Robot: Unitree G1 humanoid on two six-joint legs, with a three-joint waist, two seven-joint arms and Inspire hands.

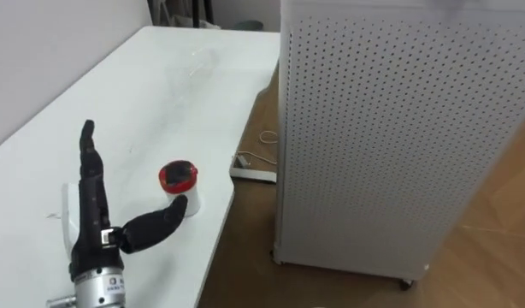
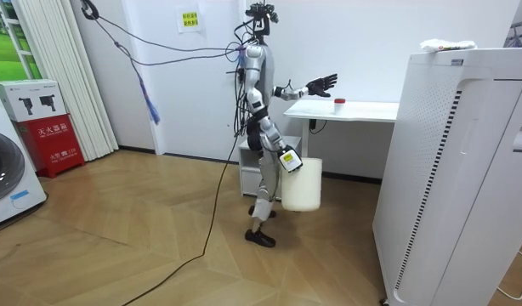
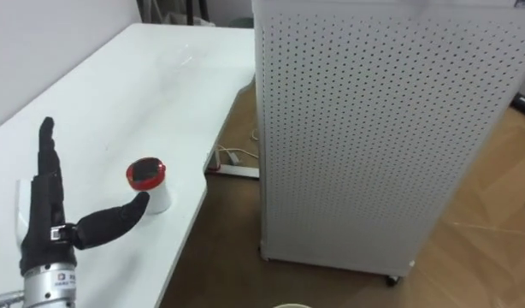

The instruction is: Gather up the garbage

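left hand [image 1: 91, 218] sits closest to the lens, just left of the red-lidded cup [image 1: 181, 184]. it is spread open and holds nothing. its fingers [image 1: 90, 162] lie straight and together, pointing up the tabletop past the cup. the thumb [image 1: 156, 224] swings out sideways until its tip overlaps the cup's white base in view, but the hand is still well above the cup, not touching it. the cup looks like the garbage to be picked. it stands upright on the white table [image 1: 160, 85], close to the table's near edge. by my reading the step in hand is the approach and set-up of the grasp, with the lift not yet begun. the next move calls for lowering the palm to the cup and curling the fingers round its far side against the thumb. this should be done gently, since a light cup so near the edge could tip or be nudged off. beyond the cup, far up the table, there is a faint clear shape too dim to name. right of the cup, across a strip of wooden floor, stands a tall white perforated cabinet [image 1: 391, 128]. the table's white foot lies on the floor between the cup and the cabinet. in the room view the robot stands at the table's end, well back from the cup. the right hand [image 2: 288, 160] hangs low at its hip against a white bucket [image 2: 301, 184]; whether it grips the bucket i cannot tell.
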